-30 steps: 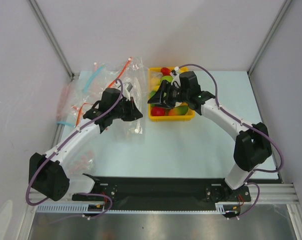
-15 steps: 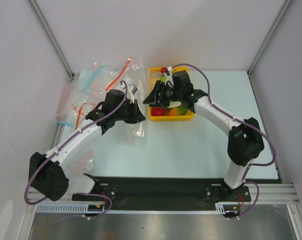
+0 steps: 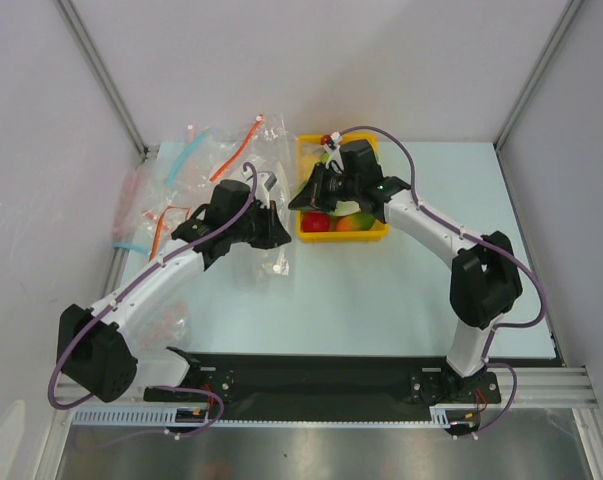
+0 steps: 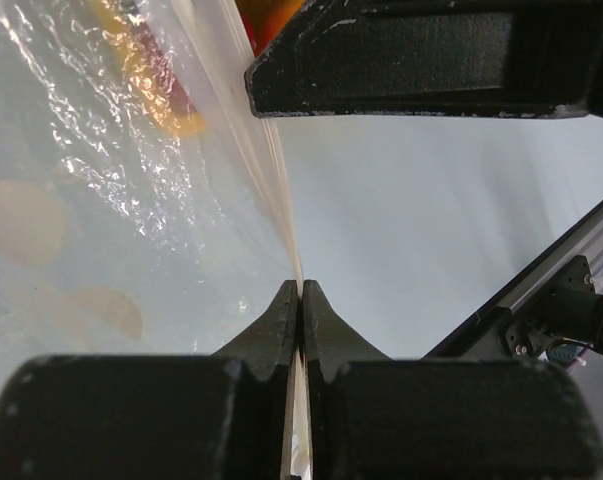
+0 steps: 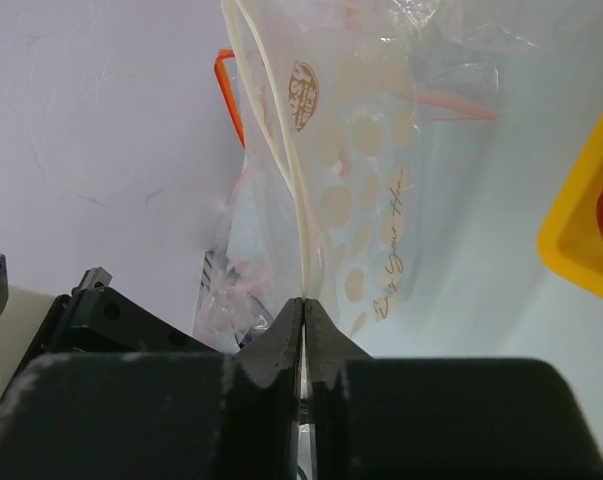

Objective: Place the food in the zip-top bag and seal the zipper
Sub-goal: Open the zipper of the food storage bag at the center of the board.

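Top external blurs the zipper [image 5: 305, 255], which left pincer [image 4: 299, 300] and right pincer [image 5: 303, 312] each clamp.

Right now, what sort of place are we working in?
Probably a lab robot cell, not a kitchen: bare white panel walls on aluminium posts, a pale table, and a yellow bin of food.

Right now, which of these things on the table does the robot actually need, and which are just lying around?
Needed:
dotted zip-top bag and its zipper
left gripper and right gripper, both pinching the bag's edge
toy fruit in the yellow bin

Lying about:
blue-strip bag
orange-strip bag
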